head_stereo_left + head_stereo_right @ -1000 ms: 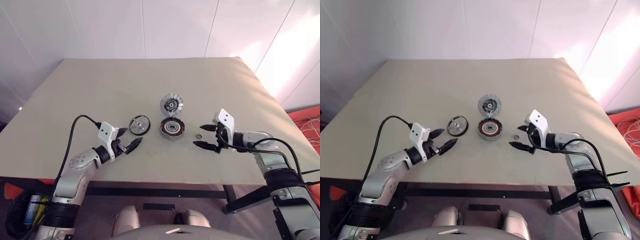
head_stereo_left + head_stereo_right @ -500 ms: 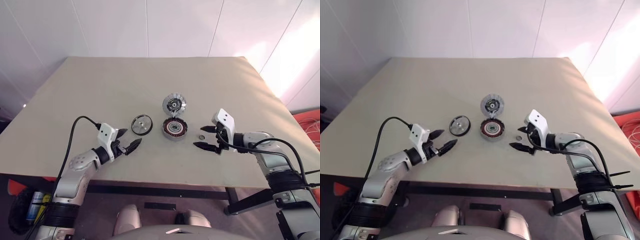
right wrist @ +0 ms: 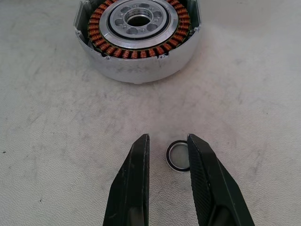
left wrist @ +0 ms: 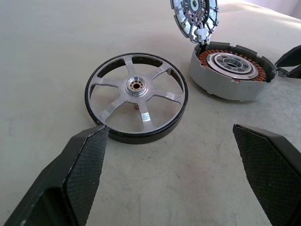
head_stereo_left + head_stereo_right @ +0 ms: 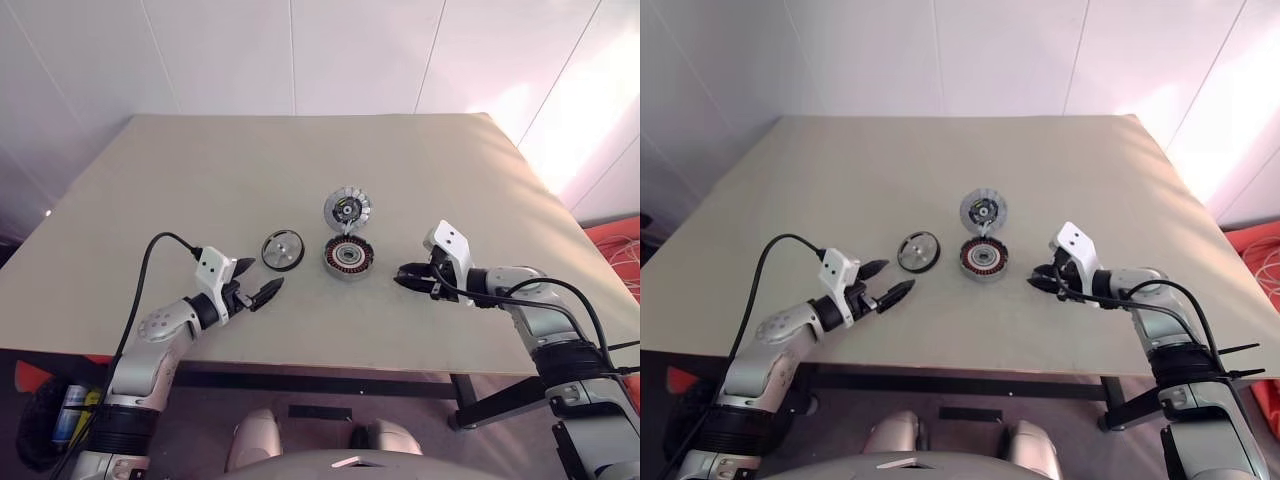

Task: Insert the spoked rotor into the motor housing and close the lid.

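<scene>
Beige surface (image 5: pixel 200 180), mid-area: spoked rotor (image 4: pixel 136 96) lies beside motor housing (image 3: pixel 138 33), lid (image 5: pixel 347 209) upright. Left claw (image 5: pixel 257 293) spread near the rotor; right claw (image 3: pixel 167 183) narrowed around a small ring (image 3: pixel 177 155). Insertion not begun; next, grasp the ring.

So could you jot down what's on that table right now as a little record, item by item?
table: beige top
spoked rotor: lies flat, not yet in the housing
motor housing: open cup with copper windings, a silver metal hub inside
lid: hinged to the housing's edge, standing up open
small ring: lies flat on the table between the right fingers, which are narrowed around it; contact unclear
left end effector: wide open, pointing at the rotor, not touching it
right end effector: low over the ring
</scene>
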`<state>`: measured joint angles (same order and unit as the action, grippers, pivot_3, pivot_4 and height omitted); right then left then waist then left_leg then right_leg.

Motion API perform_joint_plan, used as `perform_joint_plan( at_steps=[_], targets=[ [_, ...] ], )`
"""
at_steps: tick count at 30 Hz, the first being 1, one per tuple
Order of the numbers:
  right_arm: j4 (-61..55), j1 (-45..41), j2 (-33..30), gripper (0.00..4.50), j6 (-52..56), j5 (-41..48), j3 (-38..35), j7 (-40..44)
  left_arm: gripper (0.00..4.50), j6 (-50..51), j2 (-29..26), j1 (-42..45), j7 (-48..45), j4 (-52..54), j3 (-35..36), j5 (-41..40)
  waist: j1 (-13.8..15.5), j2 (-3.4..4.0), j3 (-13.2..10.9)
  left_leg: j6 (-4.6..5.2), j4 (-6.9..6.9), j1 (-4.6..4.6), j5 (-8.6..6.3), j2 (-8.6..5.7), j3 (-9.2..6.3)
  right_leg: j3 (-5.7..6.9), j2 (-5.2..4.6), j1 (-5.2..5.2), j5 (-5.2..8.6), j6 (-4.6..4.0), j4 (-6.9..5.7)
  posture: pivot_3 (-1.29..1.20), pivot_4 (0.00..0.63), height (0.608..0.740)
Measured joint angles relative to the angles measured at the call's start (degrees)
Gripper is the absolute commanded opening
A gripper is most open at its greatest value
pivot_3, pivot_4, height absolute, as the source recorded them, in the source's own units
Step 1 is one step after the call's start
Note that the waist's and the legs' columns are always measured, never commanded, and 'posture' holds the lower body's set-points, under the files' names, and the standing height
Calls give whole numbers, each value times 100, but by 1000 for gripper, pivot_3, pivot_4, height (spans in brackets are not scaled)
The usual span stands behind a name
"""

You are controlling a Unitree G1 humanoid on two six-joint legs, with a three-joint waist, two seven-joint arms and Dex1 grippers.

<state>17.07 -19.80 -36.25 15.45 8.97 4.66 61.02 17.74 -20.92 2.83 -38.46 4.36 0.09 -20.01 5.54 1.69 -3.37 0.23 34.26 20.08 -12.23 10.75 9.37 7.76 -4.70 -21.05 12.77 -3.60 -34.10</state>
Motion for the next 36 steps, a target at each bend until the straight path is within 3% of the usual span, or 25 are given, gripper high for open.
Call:
perform_joint_plan(
  at_steps=[4,6,9,31,36],
  targets=[
    [22,-41,5,1534,30,19,-1,1,4500,3,2,-11,7,1,0,0,0,0,0,0,0,-3,0,0,3,-3,0,0,0,0,-2,0,0,740],
    [50,-89,15,1945,58,24,-2,-11,4500,8,3,-14,12,1,-1,0,0,0,0,0,0,-4,0,0,5,-5,0,0,0,0,-5,0,0,740],
    [123,-169,18,2945,-34,8,-2,-81,4500,26,3,-14,21,1,-1,-1,0,0,0,-1,0,-5,0,0,8,-7,-1,-1,0,0,-10,0,0,740],
    [718,-157,64,2945,-603,-110,16,-106,4500,52,-17,-12,63,64,0,-1,-1,-2,0,-3,3,-9,2,0,17,-15,-2,0,2,1,-26,0,0,740],
    [816,-189,72,1404,-631,-110,-3,-116,4500,52,-21,-12,72,65,0,2,-1,-4,1,-5,3,-10,3,1,17,-16,-1,1,2,1,-29,0,0,740]
  ],
)
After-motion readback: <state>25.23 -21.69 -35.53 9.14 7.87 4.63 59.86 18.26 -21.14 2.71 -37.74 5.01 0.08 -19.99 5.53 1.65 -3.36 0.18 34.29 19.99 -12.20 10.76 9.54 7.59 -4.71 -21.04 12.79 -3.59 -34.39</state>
